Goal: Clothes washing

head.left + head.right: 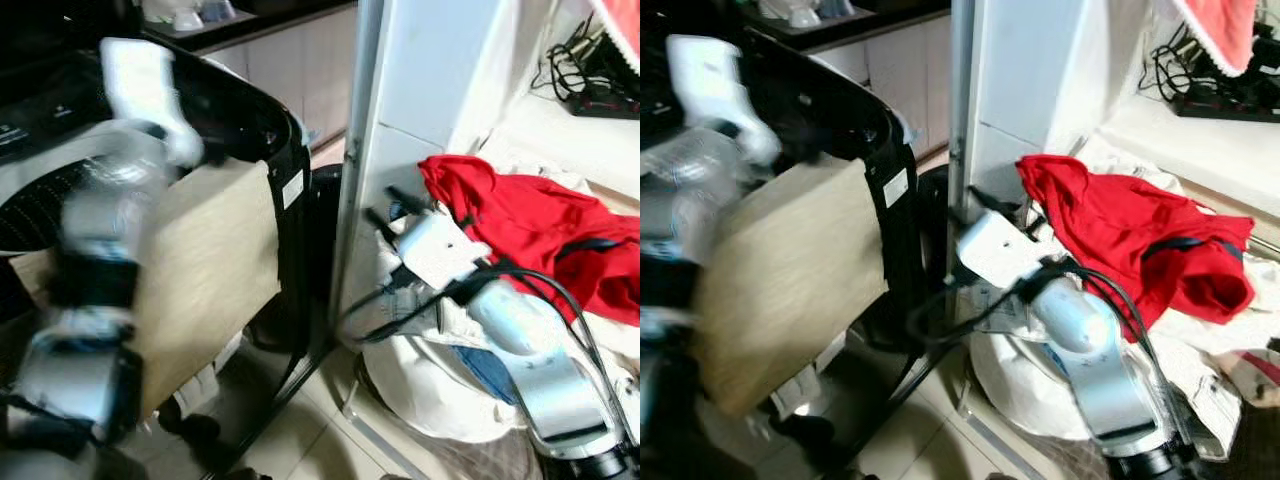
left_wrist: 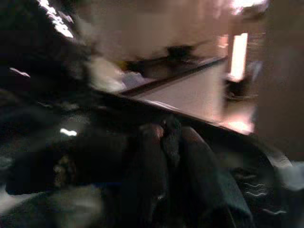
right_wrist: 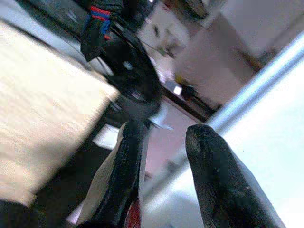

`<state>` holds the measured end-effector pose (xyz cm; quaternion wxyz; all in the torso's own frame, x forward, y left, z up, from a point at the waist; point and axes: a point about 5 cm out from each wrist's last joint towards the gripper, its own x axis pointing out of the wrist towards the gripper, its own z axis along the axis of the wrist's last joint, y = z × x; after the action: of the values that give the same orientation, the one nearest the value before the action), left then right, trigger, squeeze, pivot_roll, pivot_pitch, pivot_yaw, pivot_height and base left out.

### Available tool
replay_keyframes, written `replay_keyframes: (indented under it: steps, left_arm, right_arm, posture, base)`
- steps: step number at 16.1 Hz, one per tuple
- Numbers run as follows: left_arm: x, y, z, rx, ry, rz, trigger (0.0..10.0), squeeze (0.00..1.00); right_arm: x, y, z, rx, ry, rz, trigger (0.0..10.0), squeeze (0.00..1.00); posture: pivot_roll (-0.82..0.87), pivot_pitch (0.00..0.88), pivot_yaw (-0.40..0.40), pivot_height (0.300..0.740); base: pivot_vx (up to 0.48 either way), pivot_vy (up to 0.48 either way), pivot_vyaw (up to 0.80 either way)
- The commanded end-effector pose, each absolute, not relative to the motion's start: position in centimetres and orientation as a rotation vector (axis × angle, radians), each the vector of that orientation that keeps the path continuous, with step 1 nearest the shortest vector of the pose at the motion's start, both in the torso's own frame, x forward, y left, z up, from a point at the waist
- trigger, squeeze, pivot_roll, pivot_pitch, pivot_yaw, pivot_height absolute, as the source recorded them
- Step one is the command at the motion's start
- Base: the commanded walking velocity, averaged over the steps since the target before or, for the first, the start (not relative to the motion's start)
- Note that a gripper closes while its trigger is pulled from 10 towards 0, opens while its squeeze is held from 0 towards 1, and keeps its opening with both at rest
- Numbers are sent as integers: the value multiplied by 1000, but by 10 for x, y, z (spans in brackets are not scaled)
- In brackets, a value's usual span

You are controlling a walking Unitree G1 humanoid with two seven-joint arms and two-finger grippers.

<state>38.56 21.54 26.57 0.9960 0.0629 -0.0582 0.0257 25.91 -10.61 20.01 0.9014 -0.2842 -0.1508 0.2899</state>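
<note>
A red garment (image 1: 530, 225) lies on top of a heap of light laundry in a white bag (image 1: 430, 390) at the right. My right gripper (image 1: 392, 208) hovers just left of the red garment, close to the white pillar (image 1: 420, 90). In the right wrist view its fingers (image 3: 128, 156) stand open with nothing between them. My left arm (image 1: 100, 230) is raised and blurred at the left, in front of a black machine (image 1: 240, 110). In the left wrist view my left gripper (image 2: 170, 135) looks shut over the machine's dark top, though the picture is blurred.
A beige panel (image 1: 200, 270) leans against the black machine's front. A power strip with cables (image 1: 590, 80) lies on the white ledge at the back right. Blue denim (image 1: 490, 370) shows in the heap. The tiled floor (image 1: 300, 430) runs between machine and bag.
</note>
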Motion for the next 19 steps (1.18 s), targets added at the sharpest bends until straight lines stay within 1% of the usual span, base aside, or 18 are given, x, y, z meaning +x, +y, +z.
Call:
replay_keyframes:
  steps: [1,2,3,4,6,7,8,10,16,18,19]
  left_arm:
    - [393,212,261,196,-83,70,0,0]
    - [397,218,261,284,-70,119,0,0]
    - [400,227,265,383,-74,182,2275,0]
    - [403,239,267,546,-61,253,10000,0]
    - [407,245,257,647,15,233,10000,0]
    - [408,247,255,663,37,228,10000,0]
    - [408,248,255,661,44,225,10000,1000]
    - [410,249,255,614,50,208,10000,1000]
    - [412,249,257,590,35,204,10000,1000]
    - [413,248,259,592,23,198,10000,1000]
    - [416,232,257,473,7,72,10000,1000]
  right_arm:
    - [257,-95,214,-532,-339,658,10000,0]
    - [257,-90,218,-520,-346,683,10000,0]
    - [257,-86,221,-518,-352,701,10000,0]
    - [255,-82,224,-518,-352,730,10000,0]
    - [251,-77,222,-516,-309,787,10000,0]
    - [249,-76,221,-509,-292,804,10000,0]
    - [249,-75,221,-510,-287,808,10000,0]
    - [247,-74,220,-514,-269,814,10000,0]
    - [247,-76,218,-539,-246,799,10000,0]
    - [252,-81,218,-566,-244,718,10000,0]
    - [266,-95,217,-563,-205,555,10000,0]
  posture:
    - [-91,0,4,740]
    - [-95,0,7,740]
    - [-102,0,9,740]
    - [-104,0,10,740]
    - [-111,0,11,740]
    - [-111,0,11,740]
    - [-113,0,13,740]
    - [-115,0,16,740]
    - [-114,0,17,740]
    - [-116,0,19,740]
    - [-118,0,23,740]
  base:
    - [0,0,0]
    - [0,0,0]
    - [0,0,0]
    - [0,0,0]
    - [0,0,0]
    - [0,0,0]
    - [0,0,0]
    - [0,0,0]
    - [0,0,0]
    - [0,0,0]
    - [0,0,0]
